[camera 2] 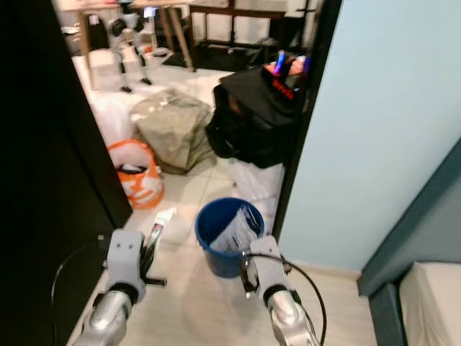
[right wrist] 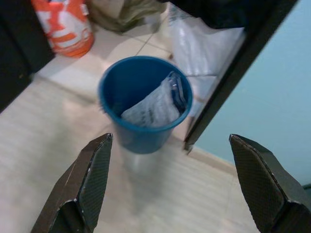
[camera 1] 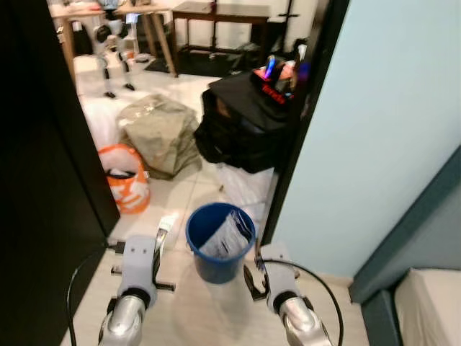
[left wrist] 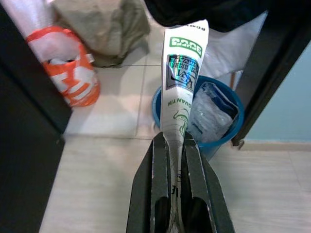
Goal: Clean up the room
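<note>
The left gripper (left wrist: pixel 176 160) is clamped on a long, flattened white packet (left wrist: pixel 181 87) with green print. The packet's long axis runs straight out along the fingers, its free end pointing away from the wrist toward the blue bucket (camera 1: pixel 216 249). From the head camera the packet (camera 1: pixel 165 225) tilts up and forward, just left of the bucket and clear of its rim. A green label at the far end carries white lettering too blurred to read; below it sits a dark panel with silvery characters, and green letters along the side read roughly "YIN".

The bucket stands on pale floor at a doorway, beside the black door frame (camera 1: pixel 299 137). Inside it leans a crumpled silvery-white wrapper (right wrist: pixel 155 104) with a dark blue edge.

The right gripper (right wrist: pixel 175 184) hangs spread wide and holds nothing, near the bucket's right side.

Beyond lie an orange and white plastic bag (camera 1: pixel 126 176), a beige sack (camera 1: pixel 160 130) and a black bag (camera 1: pixel 245 119) with unreadable red writing.
</note>
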You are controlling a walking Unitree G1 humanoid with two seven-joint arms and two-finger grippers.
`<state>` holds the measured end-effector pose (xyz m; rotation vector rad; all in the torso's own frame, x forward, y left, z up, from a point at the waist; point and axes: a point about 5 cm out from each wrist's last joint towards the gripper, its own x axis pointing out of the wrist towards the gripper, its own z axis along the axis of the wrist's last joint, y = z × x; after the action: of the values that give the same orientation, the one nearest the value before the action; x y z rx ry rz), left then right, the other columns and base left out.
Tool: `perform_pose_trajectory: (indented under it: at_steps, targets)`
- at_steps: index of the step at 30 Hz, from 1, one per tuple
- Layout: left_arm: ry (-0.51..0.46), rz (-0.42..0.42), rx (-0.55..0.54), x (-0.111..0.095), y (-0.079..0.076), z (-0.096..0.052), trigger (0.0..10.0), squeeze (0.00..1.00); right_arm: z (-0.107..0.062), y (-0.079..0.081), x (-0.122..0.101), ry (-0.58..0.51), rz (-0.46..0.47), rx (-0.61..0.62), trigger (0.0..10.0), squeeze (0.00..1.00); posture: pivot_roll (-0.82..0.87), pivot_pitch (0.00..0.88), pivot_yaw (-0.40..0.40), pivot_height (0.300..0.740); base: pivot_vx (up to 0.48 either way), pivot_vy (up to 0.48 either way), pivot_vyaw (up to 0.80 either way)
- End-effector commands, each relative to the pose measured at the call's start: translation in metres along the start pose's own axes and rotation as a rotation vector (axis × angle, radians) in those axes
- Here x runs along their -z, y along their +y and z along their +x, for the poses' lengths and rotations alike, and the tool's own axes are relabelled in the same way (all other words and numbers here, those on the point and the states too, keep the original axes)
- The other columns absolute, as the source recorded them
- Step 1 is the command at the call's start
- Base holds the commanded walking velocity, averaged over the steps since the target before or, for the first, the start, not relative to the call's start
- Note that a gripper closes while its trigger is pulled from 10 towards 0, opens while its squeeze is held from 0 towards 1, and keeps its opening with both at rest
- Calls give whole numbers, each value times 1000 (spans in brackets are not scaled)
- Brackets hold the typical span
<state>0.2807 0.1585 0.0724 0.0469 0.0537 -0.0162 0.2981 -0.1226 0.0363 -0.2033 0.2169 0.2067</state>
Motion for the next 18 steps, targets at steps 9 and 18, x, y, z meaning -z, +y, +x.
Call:
perform_pose_trajectory:
  at_steps: [9,18]
  targets:
    - [13,-5,4,4,-1,-3,10000,0,-2,0,5,16,-10,-5,10000,0,8,101,-9,740,333,0,0]
    - [15,-5,3,4,-1,-4,10000,0,-3,1,6,14,-14,-7,10000,0,7,103,-10,740,332,0,0]
